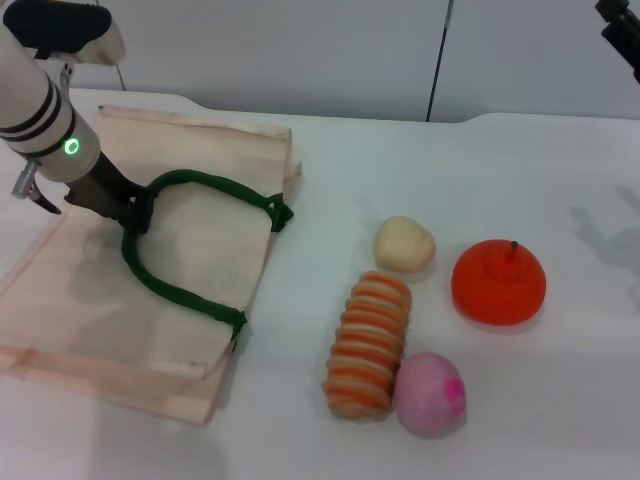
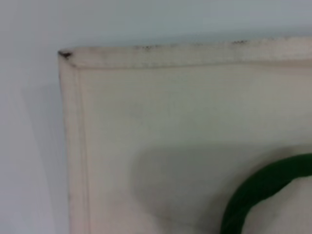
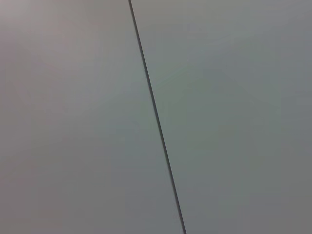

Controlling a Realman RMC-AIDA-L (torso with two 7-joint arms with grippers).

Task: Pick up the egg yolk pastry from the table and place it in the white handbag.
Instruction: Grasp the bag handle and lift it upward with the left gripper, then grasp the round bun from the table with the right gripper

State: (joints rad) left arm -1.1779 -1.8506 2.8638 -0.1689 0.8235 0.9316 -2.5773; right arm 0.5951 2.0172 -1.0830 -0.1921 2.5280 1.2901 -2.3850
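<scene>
Egg yolk pastry sits on table, between striped roll and orange fruit. White handbag lies flat, well left. Left gripper pinches its green handle. Right gripper parked high, far right; jaw state undeterminable.

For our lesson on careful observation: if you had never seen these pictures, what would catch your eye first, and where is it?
The large off-white cloth handbag with thick dark green rope handles lies flat on the left of the white table, the robot's left hand at its handle. To its right sits a bright cluster: a small pale cream-yellow egg yolk pastry, an orange fruit, an orange-and-cream striped roll and a pink ball. The right arm barely shows at the far upper right.
</scene>
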